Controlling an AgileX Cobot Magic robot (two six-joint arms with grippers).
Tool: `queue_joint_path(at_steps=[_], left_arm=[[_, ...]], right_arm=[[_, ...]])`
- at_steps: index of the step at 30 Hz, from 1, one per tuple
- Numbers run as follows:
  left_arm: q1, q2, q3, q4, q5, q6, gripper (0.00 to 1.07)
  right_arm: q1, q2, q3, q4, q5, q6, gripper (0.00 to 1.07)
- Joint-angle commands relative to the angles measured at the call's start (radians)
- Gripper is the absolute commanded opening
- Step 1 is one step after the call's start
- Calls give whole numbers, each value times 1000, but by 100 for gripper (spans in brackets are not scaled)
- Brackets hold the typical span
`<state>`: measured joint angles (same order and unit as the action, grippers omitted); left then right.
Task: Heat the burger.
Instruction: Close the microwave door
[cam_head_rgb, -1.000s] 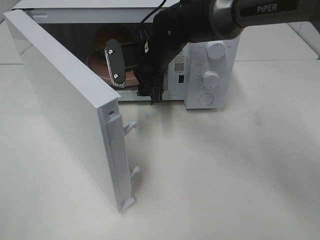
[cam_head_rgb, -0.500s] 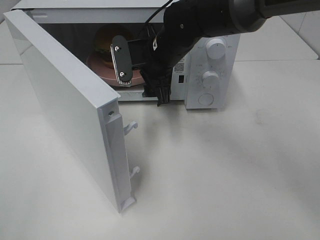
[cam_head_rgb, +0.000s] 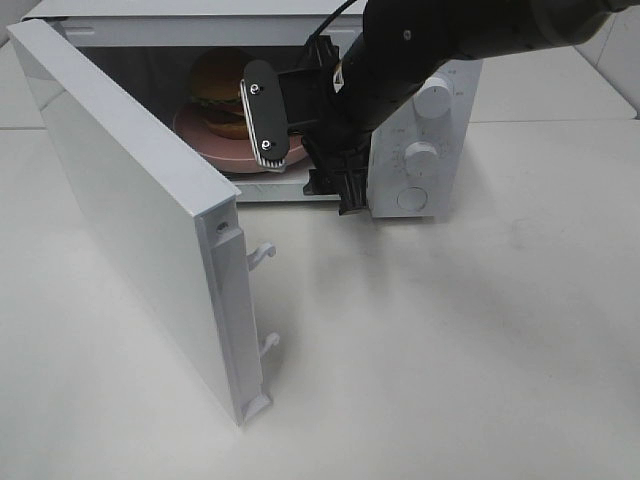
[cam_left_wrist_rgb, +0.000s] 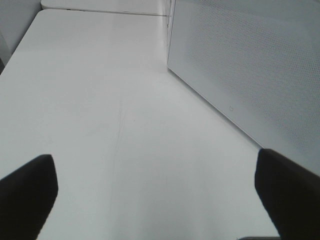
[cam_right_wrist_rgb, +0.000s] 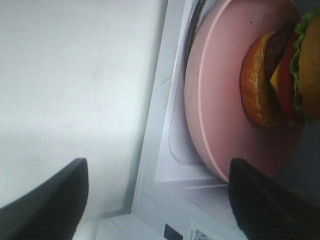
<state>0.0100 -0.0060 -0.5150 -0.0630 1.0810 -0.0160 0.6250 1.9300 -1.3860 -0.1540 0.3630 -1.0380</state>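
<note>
the burger (cam_head_rgb: 222, 90) sits on a pink plate (cam_head_rgb: 200, 138) inside the white microwave (cam_head_rgb: 200, 10), whose door (cam_head_rgb: 130, 215) stands swung wide open over the left side of the table (cam_head_rgb: 460, 350). the right end effector (cam_right_wrist_rgb: 157, 167) is at the oven's mouth, just in front of the plate's rim, with its fingers (cam_right_wrist_rgb: 47, 200) spread wide and nothing between them. it touches neither plate nor burger. its wrist view shows the bun, lettuce, red slice and patty stacked on the plate. the right arm crosses in front of the control panel (cam_head_rgb: 422, 158), partly hiding the top dial. the left end effector (cam_left_wrist_rgb: 155, 157) hangs over bare table beside the door's perforated outer face, also gaping wide and empty.
</note>
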Motion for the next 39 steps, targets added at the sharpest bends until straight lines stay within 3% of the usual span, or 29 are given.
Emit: queue_joint_path(at_steps=[1,31,39], left_arm=[[-6,-11,0,-2,-11,1,100],[-6,-11,0,-2,-11,1,100],[-6,-11,0,-2,-11,1,100]], right_arm=[[-2,-37,26,-1,-3,4,76],[-3,-506,413,-5,-2,173,76],[-3,-671,508,-4,53,393,76]])
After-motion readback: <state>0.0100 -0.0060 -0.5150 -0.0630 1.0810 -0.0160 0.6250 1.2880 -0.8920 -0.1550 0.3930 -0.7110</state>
